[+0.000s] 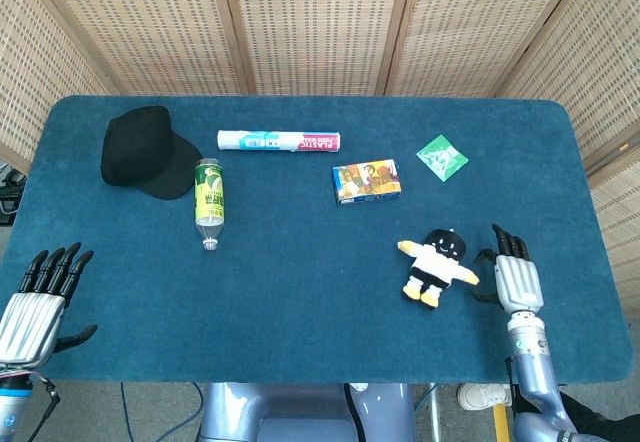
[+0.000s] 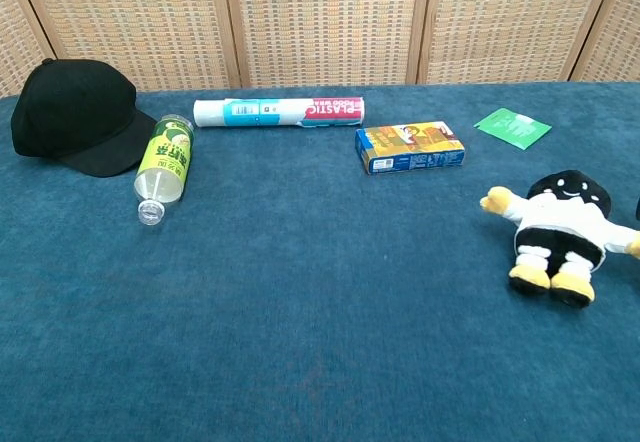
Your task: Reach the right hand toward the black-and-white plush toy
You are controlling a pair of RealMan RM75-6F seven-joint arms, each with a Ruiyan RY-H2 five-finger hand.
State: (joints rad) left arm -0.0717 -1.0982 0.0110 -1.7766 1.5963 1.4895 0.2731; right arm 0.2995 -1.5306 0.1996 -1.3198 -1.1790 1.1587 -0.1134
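Cap (image 1: 140,150), bottle (image 1: 208,203), roll (image 1: 278,141), box (image 1: 367,181), green packet (image 1: 441,157).

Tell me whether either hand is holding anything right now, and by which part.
Nothing is held. The right hand is beside the plush toy with fingers apart, not gripping it. The left hand is open too.

Right hand (image 1: 516,278) lies flat over the table, fingers apart; left hand (image 1: 36,302) is likewise spread, empty.
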